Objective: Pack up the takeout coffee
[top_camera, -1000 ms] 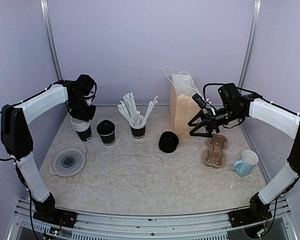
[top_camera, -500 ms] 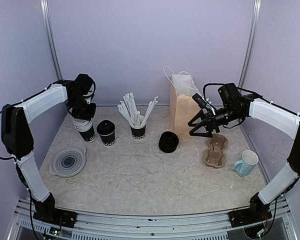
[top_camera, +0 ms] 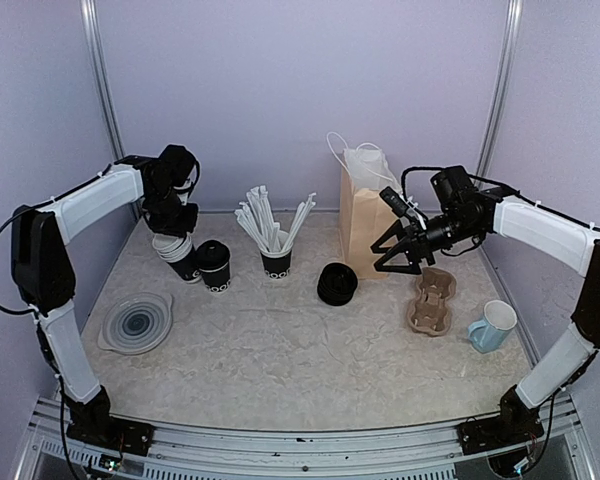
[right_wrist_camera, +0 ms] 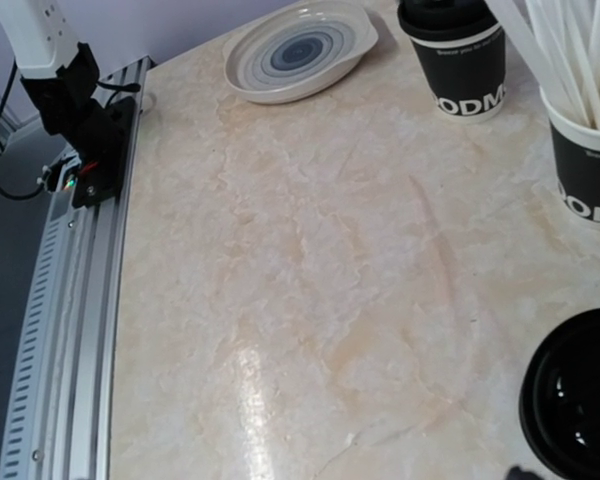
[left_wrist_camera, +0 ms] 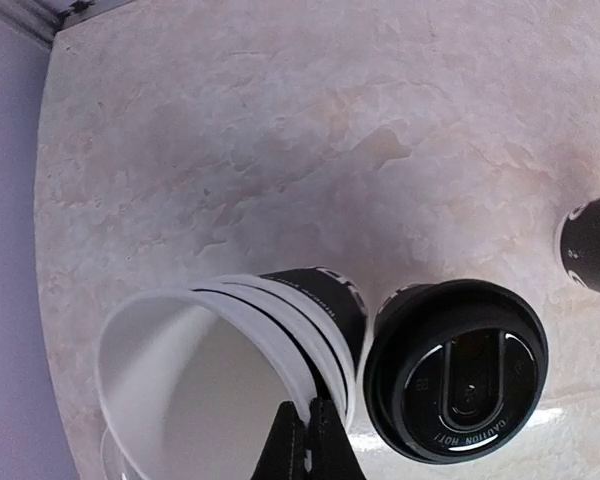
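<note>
The takeout coffee (top_camera: 214, 266), a small black cup with a black lid, stands at the back left; its lid shows in the left wrist view (left_wrist_camera: 455, 370) and it also shows in the right wrist view (right_wrist_camera: 458, 55). My left gripper (top_camera: 180, 224) is shut on the white rim of the stack of black cups (top_camera: 183, 256), pinching the rim wall (left_wrist_camera: 308, 440). The stack (left_wrist_camera: 210, 370) leans with its base against the coffee. My right gripper (top_camera: 395, 258) is open and empty in the air in front of the paper bag (top_camera: 365, 215). Its fingers do not show in its own wrist view.
A black cup of white straws (top_camera: 276, 262) stands right of the coffee. A stack of black lids (top_camera: 337, 283) lies mid-table. A cardboard cup carrier (top_camera: 432, 300) and a pale blue mug (top_camera: 493, 326) are at the right. A grey plate (top_camera: 137, 322) lies at the front left.
My left gripper has moved right with the cup stack, which now leans and touches the takeout coffee. My right gripper has shifted slightly left.
</note>
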`<control>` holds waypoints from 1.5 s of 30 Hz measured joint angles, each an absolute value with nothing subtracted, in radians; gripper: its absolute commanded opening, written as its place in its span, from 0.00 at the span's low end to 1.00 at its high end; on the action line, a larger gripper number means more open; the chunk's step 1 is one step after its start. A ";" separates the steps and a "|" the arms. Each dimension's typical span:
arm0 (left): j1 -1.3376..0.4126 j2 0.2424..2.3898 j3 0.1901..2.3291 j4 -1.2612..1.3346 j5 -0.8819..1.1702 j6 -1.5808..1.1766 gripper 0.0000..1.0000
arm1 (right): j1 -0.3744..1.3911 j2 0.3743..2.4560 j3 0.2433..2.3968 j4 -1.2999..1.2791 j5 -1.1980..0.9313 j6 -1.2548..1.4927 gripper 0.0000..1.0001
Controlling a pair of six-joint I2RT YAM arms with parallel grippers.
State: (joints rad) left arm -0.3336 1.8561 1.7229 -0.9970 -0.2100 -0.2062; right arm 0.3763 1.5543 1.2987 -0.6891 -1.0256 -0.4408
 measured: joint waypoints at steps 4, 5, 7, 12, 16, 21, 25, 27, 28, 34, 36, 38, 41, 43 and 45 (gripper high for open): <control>-0.355 1.873 1.775 -1.042 -0.321 -0.208 0.00 | 0.384 1.557 1.299 -0.690 -1.026 -0.440 0.88; -0.355 1.881 1.801 -1.046 -0.315 -0.210 0.00 | 0.386 1.557 1.299 -0.690 -1.026 -0.440 0.87; -0.354 1.882 1.808 -1.027 -0.316 -0.208 0.00 | 0.386 1.557 1.299 -0.690 -1.025 -0.440 0.87; -0.348 1.905 1.814 -1.065 -0.338 -0.202 0.00 | 0.387 1.557 1.299 -0.690 -1.026 -0.441 0.87; -0.348 1.925 1.808 -1.071 -0.336 -0.194 0.00 | 0.387 1.557 1.299 -0.690 -1.025 -0.441 0.87; -0.337 1.925 1.809 -1.069 -0.272 -0.178 0.00 | 0.387 1.557 1.299 -0.690 -1.026 -0.441 0.88; -0.330 1.932 1.834 -1.096 -0.314 -0.181 0.00 | 0.387 1.557 1.299 -0.690 -1.026 -0.441 0.87; -0.319 1.936 1.852 -1.097 -0.297 -0.181 0.00 | 0.387 1.557 1.299 -0.690 -1.025 -0.441 0.87; -0.318 1.935 1.852 -1.093 -0.305 -0.183 0.00 | 0.387 1.557 1.299 -0.690 -1.025 -0.441 0.88; -0.311 1.934 1.847 -1.084 -0.302 -0.182 0.00 | 0.387 1.557 1.299 -0.690 -1.025 -0.441 0.87; -0.311 1.933 1.845 -1.086 -0.296 -0.183 0.00 | 0.387 1.557 1.299 -0.690 -1.025 -0.441 0.88; -0.312 1.928 1.847 -1.090 -0.295 -0.183 0.00 | 0.387 1.557 1.299 -0.690 -1.025 -0.441 0.88; -0.322 1.922 1.862 -1.115 -0.303 -0.190 0.00 | 0.387 1.557 1.299 -0.690 -1.025 -0.441 0.87; -0.335 1.921 1.902 -1.151 -0.317 -0.202 0.00 | 0.387 1.557 1.299 -0.690 -1.025 -0.441 0.87; -0.352 1.913 1.954 -1.185 -0.327 -0.221 0.00 | 0.387 1.557 1.299 -0.690 -1.025 -0.443 0.87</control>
